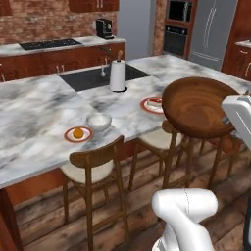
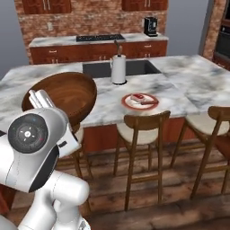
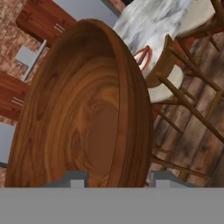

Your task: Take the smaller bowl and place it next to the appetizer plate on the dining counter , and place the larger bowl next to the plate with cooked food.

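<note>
The gripper (image 3: pixel 116 177) is clamped on the rim of the big bowl (image 1: pixel 198 106), one fingertip (image 3: pixel 74 178) inside the wall and the other outside it. The wooden bowl hangs in the air, tilted, above the stools (image 1: pixel 95 166) on the near side of the counter (image 1: pixel 34 112), off its edge.

On the counter, nearest the stools, sits a red-rimmed plate with an orange (image 1: pixel 78 133). The small bowl (image 1: pixel 99 121), white, sits just beside that plate, on its far right. Further along the counter, close to the big bowl's far rim, lies a second red-rimmed plate with food (image 2: pixel 140 100).

Beyond both plates a white paper towel roll (image 1: pixel 117 75) stands upright at the edge of the dark sink (image 1: pixel 93 77). A coffee machine (image 1: pixel 104 28) stands on the back counter.
</note>
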